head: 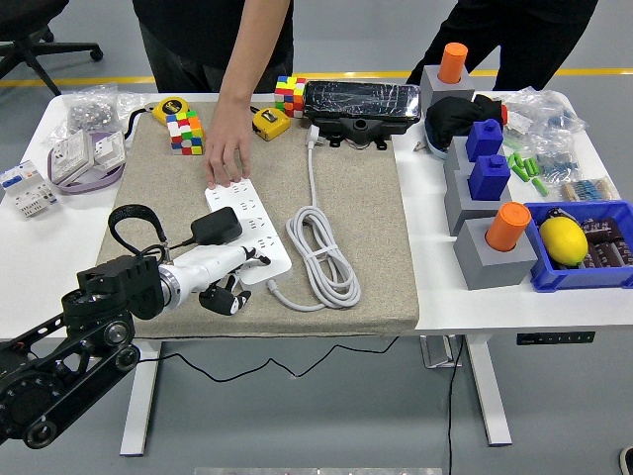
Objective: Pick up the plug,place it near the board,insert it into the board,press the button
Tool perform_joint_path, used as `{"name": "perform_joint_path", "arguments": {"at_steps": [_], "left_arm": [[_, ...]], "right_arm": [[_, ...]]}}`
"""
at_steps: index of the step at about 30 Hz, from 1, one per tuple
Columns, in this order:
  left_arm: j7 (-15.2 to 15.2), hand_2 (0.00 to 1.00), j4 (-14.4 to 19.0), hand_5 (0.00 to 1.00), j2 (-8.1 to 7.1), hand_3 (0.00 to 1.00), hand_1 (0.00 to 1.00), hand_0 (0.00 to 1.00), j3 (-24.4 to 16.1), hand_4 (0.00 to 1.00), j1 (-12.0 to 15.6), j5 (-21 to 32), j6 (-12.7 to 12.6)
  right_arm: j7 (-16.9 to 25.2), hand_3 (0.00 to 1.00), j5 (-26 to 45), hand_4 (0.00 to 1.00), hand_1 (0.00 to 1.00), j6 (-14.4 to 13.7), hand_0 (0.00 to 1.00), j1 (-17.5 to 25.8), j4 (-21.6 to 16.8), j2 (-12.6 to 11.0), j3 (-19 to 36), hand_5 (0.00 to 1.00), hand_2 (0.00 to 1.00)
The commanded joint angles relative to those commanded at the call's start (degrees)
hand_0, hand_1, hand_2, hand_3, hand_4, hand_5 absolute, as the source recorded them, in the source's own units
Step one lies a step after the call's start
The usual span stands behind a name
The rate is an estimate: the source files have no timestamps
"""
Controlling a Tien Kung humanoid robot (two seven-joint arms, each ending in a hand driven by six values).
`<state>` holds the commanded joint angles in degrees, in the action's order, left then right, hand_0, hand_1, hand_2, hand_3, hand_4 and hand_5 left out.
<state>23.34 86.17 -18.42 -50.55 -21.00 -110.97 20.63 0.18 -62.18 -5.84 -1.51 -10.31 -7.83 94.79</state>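
Observation:
A white power strip (pixel 249 220) lies on the beige mat, and its white cord (pixel 321 247) is coiled to its right. A black plug (pixel 216 227) stands on the strip's left side, with its black cable (pixel 129 216) looping off to the left. My left hand (pixel 237 272) is white with dark fingertips. It lies just in front of the plug at the strip's near end. Most of its fingers (pixel 224 297) are curled under and hold nothing, while one fingertip reaches onto the strip's near end. A person's hand (pixel 226 158) presses flat on the strip's far end.
Two colour cubes (pixel 184 131), yellow tape measures (pixel 269 122) and a black device (pixel 361 104) sit at the mat's far edge. Grey blocks with orange and blue pegs (pixel 490 198) and a blue bin holding a lemon (pixel 564 240) stand on the right. White parts (pixel 79 153) lie far left.

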Motion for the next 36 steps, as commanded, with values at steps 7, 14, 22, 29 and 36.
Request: {"name": "perform_joint_path", "arguments": {"at_steps": [7,14,22,29,36], "left_arm": [[0.0,0.129,1.1,0.002,-0.11,0.845,0.011,0.172,0.1,0.504,-0.2,0.0,-0.2],[-0.1,0.129,0.8,0.002,-0.06,0.845,0.011,0.173,0.0,0.506,-0.2,-0.2,-0.3],[-0.3,0.127,-0.5,0.002,-0.26,0.843,0.008,0.173,-0.5,0.495,-0.2,-0.5,-0.3],[-0.2,0.127,-0.4,0.002,-0.28,0.844,0.008,0.173,-0.4,0.493,0.1,-0.7,-0.2],[-0.3,0.126,-0.4,0.002,-0.28,0.841,0.008,0.173,0.3,0.495,0.3,-0.5,-0.2]], "right_arm": [[0.0,0.796,-0.1,0.998,0.793,0.0,0.823,-0.1,0.0,0.0,0.1,0.998,0.774],[0.0,0.796,-0.1,0.998,0.793,0.0,0.823,0.0,0.0,0.0,0.0,0.998,0.774],[0.0,0.797,-0.2,0.998,0.793,0.0,0.822,0.2,0.0,0.1,0.1,0.998,0.774],[0.0,0.796,-0.2,0.998,0.793,-0.1,0.822,0.2,0.0,0.1,0.2,0.998,0.774],[0.0,0.796,-0.3,0.998,0.793,-0.1,0.822,0.3,0.0,0.1,0.4,0.998,0.774]]}}
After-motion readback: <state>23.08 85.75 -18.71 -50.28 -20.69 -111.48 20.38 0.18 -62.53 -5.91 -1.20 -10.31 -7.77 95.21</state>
